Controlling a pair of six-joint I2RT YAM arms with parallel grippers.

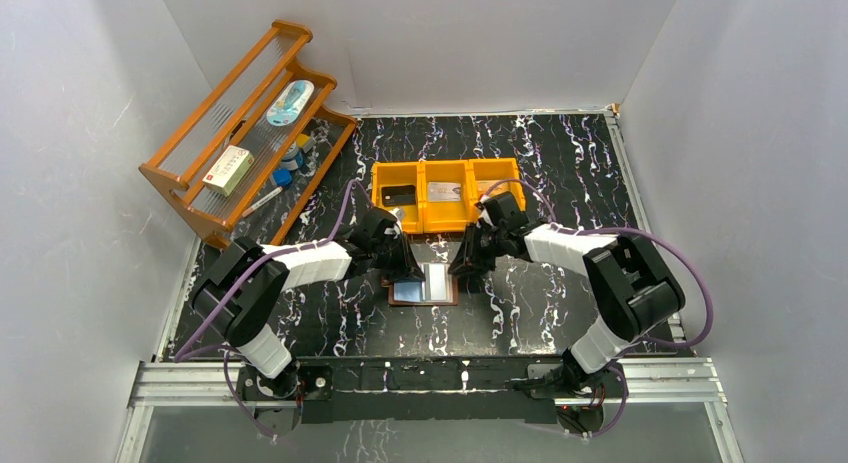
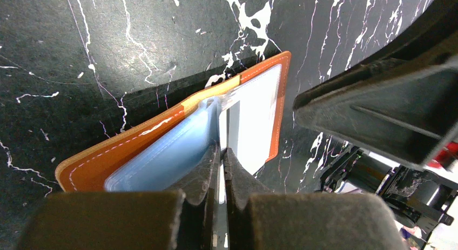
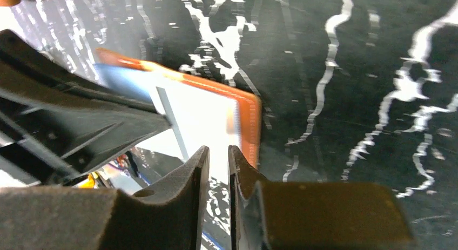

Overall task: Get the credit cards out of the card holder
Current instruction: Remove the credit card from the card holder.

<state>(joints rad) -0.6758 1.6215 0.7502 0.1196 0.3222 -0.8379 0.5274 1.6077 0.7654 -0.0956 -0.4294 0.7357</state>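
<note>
Lying open near the counter's middle, toward its near edge: brown stitched-leather card holder (image 1: 424, 285), blue clear pockets up. Left gripper (image 2: 222, 155) is pinching a pocket leaf, nearly closed, steadying it. Right gripper (image 3: 218, 157), fingers narrowly apart, holding nothing visible, is hovering just beside. Three flat cards (image 1: 399, 194) are sitting in an orange plastic bin (image 1: 447, 195) toward the far edge.

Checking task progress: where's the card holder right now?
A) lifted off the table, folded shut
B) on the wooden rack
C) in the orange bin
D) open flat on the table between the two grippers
D: the card holder lies open on the marble-patterned table, its clear pockets facing up, with the left gripper and right gripper at either side of it.
</note>
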